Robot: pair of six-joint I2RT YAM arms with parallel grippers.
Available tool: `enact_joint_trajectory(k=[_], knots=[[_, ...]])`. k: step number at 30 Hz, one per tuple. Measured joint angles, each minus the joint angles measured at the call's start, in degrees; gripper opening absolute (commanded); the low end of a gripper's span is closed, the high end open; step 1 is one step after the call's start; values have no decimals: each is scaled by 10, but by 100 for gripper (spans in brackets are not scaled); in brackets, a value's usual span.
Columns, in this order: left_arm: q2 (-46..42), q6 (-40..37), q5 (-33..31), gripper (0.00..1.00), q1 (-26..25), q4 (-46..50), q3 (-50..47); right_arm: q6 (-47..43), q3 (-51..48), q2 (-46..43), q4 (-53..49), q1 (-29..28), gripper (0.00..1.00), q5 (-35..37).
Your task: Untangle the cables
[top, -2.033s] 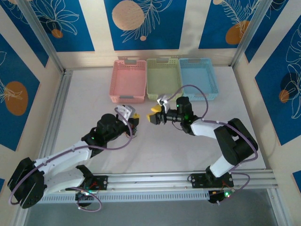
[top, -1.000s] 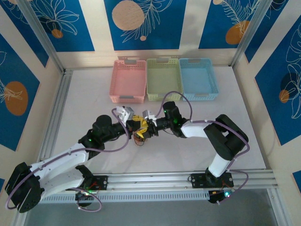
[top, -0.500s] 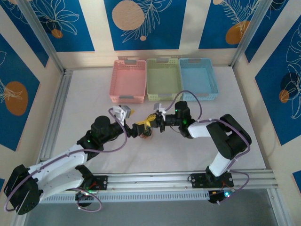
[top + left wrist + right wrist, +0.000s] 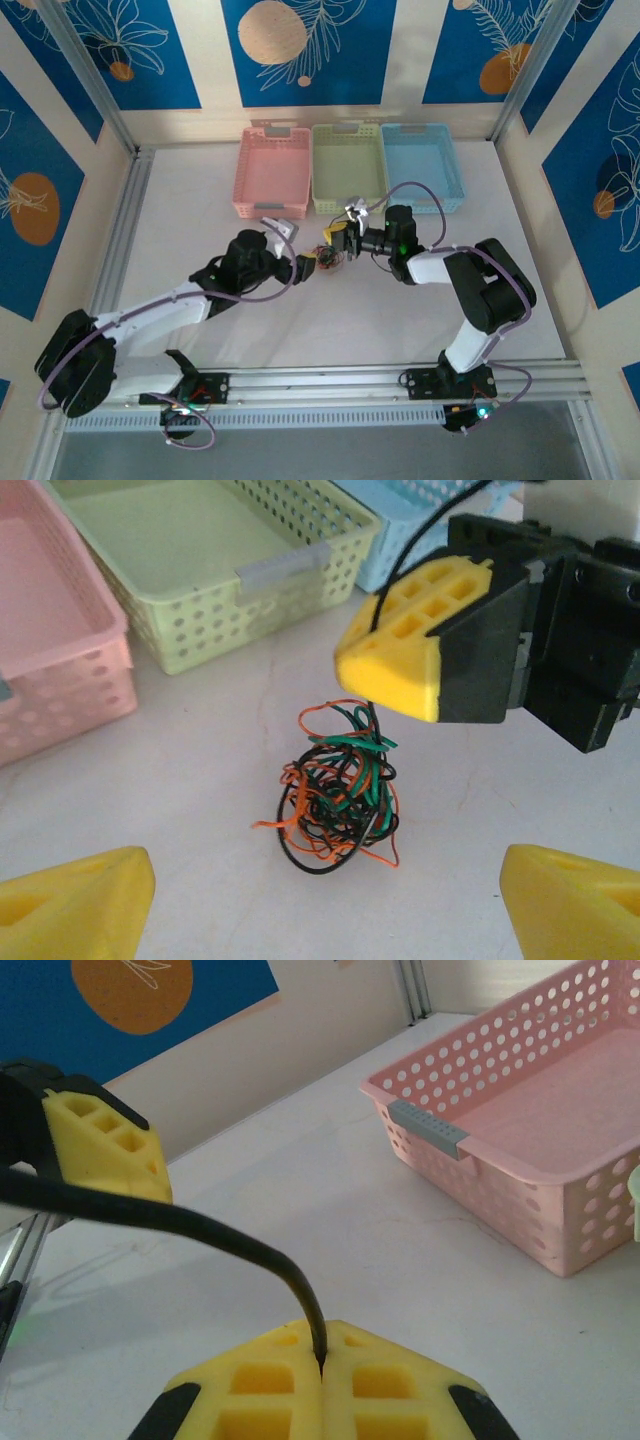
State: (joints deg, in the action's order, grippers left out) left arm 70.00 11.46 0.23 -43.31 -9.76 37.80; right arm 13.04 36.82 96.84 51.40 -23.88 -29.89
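Left wrist view: cables (image 4: 340, 790) hung in a tangle just under the right jaws, ahead of the left jaws.
Right jaws: pinched tight on one black strand (image 4: 220, 1232).
Left jaws: wide apart, empty.

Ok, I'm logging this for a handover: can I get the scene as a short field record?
cables: black, orange and green, one tangled clump
right gripper: shut on a black strand above the clump
left gripper: open, apart from the clump
pink basket, green basket, blue basket: empty
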Motion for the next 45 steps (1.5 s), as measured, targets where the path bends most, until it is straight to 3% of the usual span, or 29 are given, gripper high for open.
enact_joint_trajectory(k=[7, 14, 28, 31, 36, 38, 45], knots=[[42, -13, 25, 89, 0, 54, 54, 9, 6, 2, -5, 0, 0, -1], [108, -78, -46, 93, -1, 144, 139, 10, 6, 2, -5, 0, 0, -1], [252, -175, 12, 89, -1, 146, 173, 16, 6, 2, -8, 3, 0, 2], [269, -175, 12, 76, -1, 119, 174, 16, 6, 4, -9, 9, 0, 6], [275, -173, 15, 16, -1, 102, 174, 19, 6, 4, -6, 11, 0, 15], [272, -169, 13, 3, -1, 91, 169, 21, 5, 4, -2, 12, 0, 17], [206, -154, -22, 0, 0, 56, 114, 35, -17, -6, 11, 26, 0, 43]])
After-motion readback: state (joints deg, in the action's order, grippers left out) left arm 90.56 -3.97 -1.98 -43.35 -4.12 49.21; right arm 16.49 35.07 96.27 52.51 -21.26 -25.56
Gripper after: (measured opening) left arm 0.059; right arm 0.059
